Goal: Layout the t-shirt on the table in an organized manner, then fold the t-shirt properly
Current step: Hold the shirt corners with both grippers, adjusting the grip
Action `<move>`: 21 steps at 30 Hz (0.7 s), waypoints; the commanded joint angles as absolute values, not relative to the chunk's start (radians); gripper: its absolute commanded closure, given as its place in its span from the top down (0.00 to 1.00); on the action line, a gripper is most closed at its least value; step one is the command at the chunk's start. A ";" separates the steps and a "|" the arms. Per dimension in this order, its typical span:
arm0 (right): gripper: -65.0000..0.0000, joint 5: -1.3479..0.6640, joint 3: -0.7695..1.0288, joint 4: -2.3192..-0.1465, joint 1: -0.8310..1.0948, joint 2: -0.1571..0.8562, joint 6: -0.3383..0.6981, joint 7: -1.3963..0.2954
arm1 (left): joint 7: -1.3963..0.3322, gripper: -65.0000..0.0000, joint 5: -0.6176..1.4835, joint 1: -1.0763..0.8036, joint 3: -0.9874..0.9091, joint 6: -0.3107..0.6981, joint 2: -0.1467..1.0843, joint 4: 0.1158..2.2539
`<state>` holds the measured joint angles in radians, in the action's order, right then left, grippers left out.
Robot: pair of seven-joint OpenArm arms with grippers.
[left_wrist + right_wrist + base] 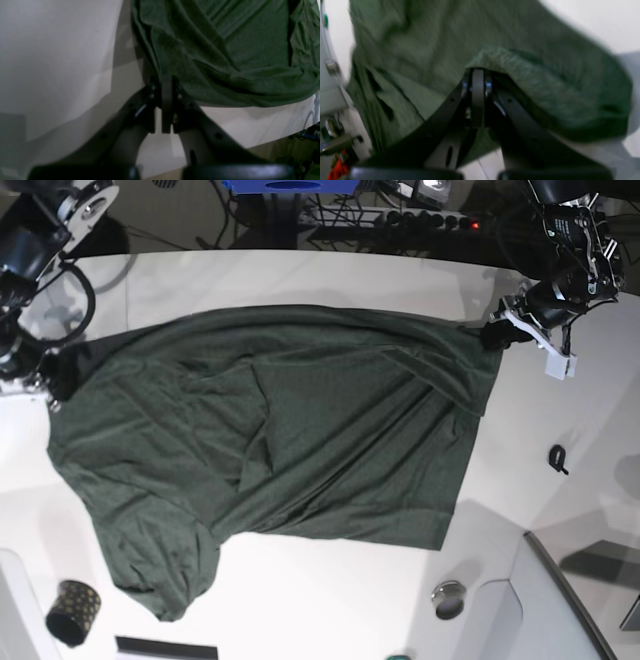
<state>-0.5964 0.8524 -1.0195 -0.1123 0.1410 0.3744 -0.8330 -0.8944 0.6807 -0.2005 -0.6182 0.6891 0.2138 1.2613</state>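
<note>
Fabric of the t-shirt (300, 440) is spread over most of the counter (300, 280), still rumpled, one sleeve bunched at the near left. The left hand (167, 82) is clamped on a hem corner at the far right; the right hand (478, 75) is pinched shut on cloth at the far left. Uneven pulling could slip a corner free or drag the bunched sleeve into the black gold-dotted cup (72, 612). The cup's contents cannot be made out.
</note>
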 commanded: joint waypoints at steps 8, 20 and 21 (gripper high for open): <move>0.00 -0.619 0.862 -1.079 -0.139 0.182 0.278 -0.957 | -0.880 0.00 0.697 -0.193 -0.624 0.698 0.231 1.271; 0.87 -0.648 0.958 -1.670 0.162 -0.010 0.278 -1.018 | -0.877 0.00 0.697 -0.168 -0.624 0.698 0.243 1.173; 0.85 -0.680 1.007 -1.643 0.179 -0.042 0.280 -0.977 | -0.877 0.00 0.697 -0.166 -0.624 0.698 0.243 1.173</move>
<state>-0.6697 1.0077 -1.6302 0.1791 -0.0589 0.2787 -0.9752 -0.8867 0.6807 -0.1715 -0.6205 0.6888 0.2295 1.1564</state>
